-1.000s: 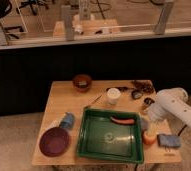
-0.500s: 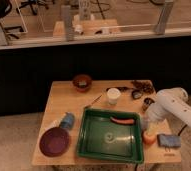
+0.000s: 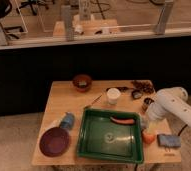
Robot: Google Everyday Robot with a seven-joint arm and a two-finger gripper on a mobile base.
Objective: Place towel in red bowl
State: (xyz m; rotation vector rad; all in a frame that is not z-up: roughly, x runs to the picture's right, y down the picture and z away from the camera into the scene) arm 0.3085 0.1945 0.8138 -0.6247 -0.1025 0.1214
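Note:
The red bowl (image 3: 82, 81) stands at the far edge of the wooden table (image 3: 64, 102), left of centre. My white arm reaches in from the right. Its gripper (image 3: 148, 121) hangs low at the right rim of the green tray (image 3: 89, 142), far from the bowl. A small pale patch right at the gripper, which looks like the towel (image 3: 144, 123), is mostly hidden by the arm. Whether the gripper touches it, I cannot tell.
A maroon dish (image 3: 55, 141) and a blue roll (image 3: 67, 120) sit at the front left. An orange-red stick (image 3: 122, 120) lies in the tray. A white cup (image 3: 113, 95) stands behind it. A blue sponge (image 3: 168, 140) and an orange item (image 3: 149, 136) lie at the front right. Dark small items (image 3: 141, 87) sit at the back right.

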